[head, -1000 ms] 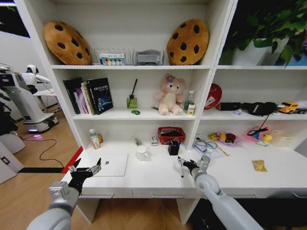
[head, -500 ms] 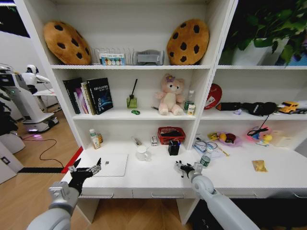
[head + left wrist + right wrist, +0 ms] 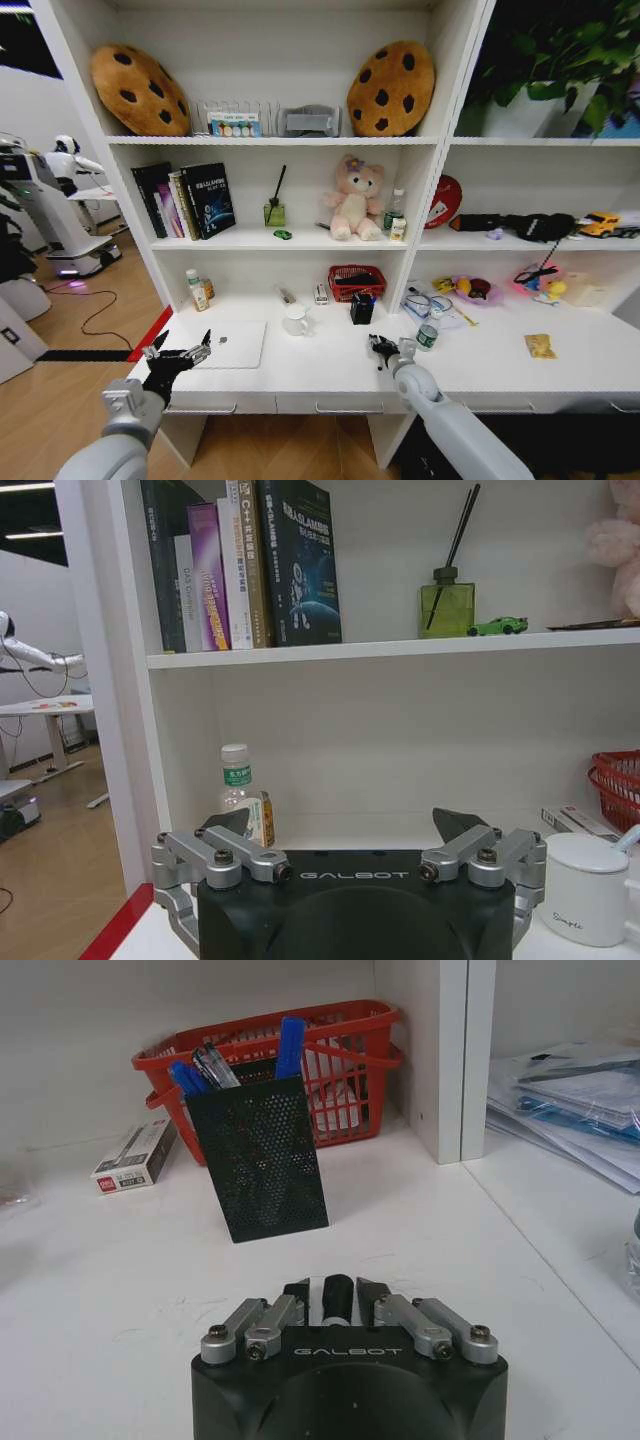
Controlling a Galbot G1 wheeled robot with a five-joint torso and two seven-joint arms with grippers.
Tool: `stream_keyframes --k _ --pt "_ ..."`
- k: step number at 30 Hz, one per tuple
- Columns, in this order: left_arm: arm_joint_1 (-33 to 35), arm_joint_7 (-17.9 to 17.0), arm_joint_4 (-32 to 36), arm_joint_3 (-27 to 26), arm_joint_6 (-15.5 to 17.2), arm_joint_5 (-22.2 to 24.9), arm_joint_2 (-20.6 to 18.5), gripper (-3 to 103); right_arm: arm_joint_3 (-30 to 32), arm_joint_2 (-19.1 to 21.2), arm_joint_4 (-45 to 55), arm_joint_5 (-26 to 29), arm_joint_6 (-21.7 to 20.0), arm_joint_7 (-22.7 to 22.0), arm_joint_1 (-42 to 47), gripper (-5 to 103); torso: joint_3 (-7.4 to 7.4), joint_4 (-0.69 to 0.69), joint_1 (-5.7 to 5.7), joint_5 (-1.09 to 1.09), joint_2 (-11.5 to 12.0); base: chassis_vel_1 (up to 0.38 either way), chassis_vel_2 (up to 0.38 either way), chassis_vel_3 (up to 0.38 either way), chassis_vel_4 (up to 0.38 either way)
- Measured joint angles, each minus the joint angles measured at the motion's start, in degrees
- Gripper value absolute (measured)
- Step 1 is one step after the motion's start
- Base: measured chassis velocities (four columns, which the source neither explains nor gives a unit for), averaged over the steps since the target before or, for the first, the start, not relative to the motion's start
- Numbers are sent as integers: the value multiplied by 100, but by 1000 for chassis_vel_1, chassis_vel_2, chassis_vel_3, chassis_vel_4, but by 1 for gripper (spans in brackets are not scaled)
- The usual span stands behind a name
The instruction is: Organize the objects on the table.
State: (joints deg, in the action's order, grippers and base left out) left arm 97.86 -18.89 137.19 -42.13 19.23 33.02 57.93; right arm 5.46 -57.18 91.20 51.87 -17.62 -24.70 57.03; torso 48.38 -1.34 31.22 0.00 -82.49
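Reaching low over the table (image 3: 300, 375), right tool (image 3: 332, 1294) closes around a pen (image 3: 335, 1296).

Left arm: reaches forward from lower left, level.
Left gripper (image 3: 183, 352): fingers spread wide, holding nothing.
Right arm: stretches forward and inward from lower right.
Right gripper (image 3: 380, 347): low, fingers closing around a dark pen (image 3: 335, 1296).
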Motion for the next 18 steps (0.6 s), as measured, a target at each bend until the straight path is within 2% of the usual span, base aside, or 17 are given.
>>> stream_keyframes --k 1,2,4,9,11,13,14,15,16,17,18 --pt "0 0 0 0 0 0 0 100 -5 2 8 -2 0 1 11 27 0 0 0 0 0 0 0 0 0" --pt "0 0 0 0 0 0 0 100 -5 1 8 -6 1 5 21 17 0 0 0 0 0 0 0 0 0" --pt "0 0 0 0 0 0 0 100 -4 -3 -2 -7 1 9 23 13 0 1 0 0 0 0 0 0 0" --pt "0 0 0 0 0 0 0 100 40 1 18 7 12 37 17 13 1 1 0 1 1 0 0 0 0" --pt "0 0 0 0 0 0 0 100 61 0 75 -21 140 175 12 13 2 -1 1 5 1 0 0 0 0" --pt "0 0 0 0 0 0 0 100 122 2 177 -532 735 671 -88 6 3 -1 2 5 2 0 0 0 0" --pt "0 0 0 0 0 0 0 100 122 2 177 -532 735 671 -88 6 3 -1 2 5 2 0 0 0 0" --pt "0 -1 0 0 0 0 0 100 138 12 170 -980 1003 838 -172 2 2 1 1 2 2 0 0 0 0" --pt "0 -1 0 0 0 0 0 100 148 22 63 -1691 1409 1022 -303 1 2 1 1 1 2 0 0 0 0" --pt "0 -1 0 0 0 0 0 100 163 22 -20 -2068 1656 1131 -385 1 2 1 1 2 2 0 0 0 0" --pt "0 -1 0 0 0 0 0 100 163 22 -20 -2068 1656 1131 -385 1 2 1 1 2 2 0 0 0 0"
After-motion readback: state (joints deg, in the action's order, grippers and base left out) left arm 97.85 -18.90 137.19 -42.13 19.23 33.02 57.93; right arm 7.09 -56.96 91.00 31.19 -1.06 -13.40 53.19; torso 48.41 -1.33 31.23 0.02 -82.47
